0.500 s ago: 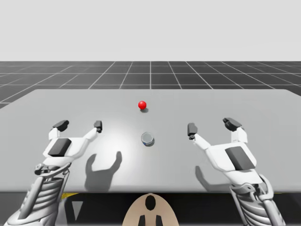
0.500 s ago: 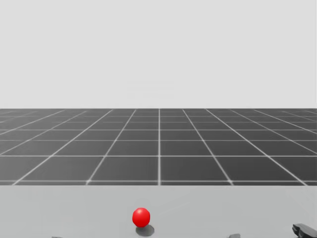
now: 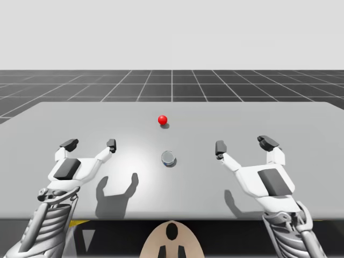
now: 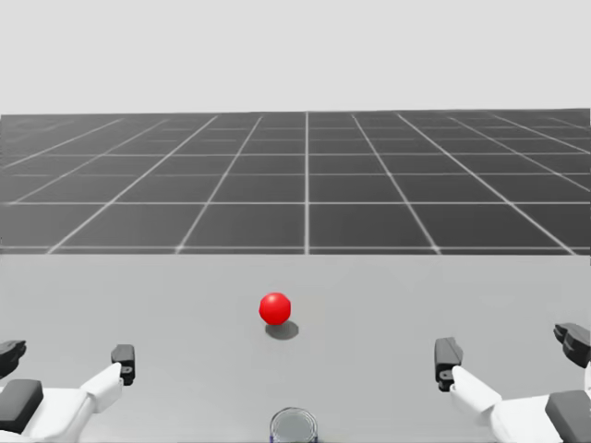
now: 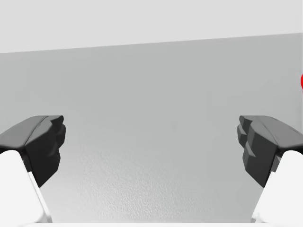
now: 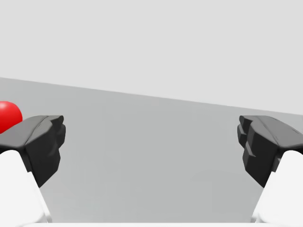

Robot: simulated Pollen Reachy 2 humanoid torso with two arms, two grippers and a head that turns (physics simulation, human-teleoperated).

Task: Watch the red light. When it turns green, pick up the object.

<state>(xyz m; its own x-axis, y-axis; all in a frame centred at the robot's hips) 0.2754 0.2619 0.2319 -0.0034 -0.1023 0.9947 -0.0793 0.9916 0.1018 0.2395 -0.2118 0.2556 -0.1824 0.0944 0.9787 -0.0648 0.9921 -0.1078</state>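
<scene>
The light (image 3: 162,120) is a small red ball on the grey table (image 3: 301,123), past the middle. It glows red in the head view (image 4: 274,308) too. A small round silver can (image 3: 168,157) stands upright nearer to me than the light, and its top (image 4: 294,427) sits at the head view's lower edge. My left gripper (image 3: 90,143) hovers open to the left of the can, with nothing between its fingers (image 5: 151,142). My right gripper (image 3: 243,144) hovers open to the can's right, also with nothing in it (image 6: 151,142). The red light (image 6: 8,116) peeks past my right gripper's inner finger.
Bare grey tabletop stretches between and ahead of both grippers (image 4: 65,358) (image 4: 511,351). A dark gridded floor (image 3: 172,83) lies beyond the table's far edge.
My head has turned downward, bringing the can's top and both grippers into the head view. The light stays red. The arms have hardly moved.
</scene>
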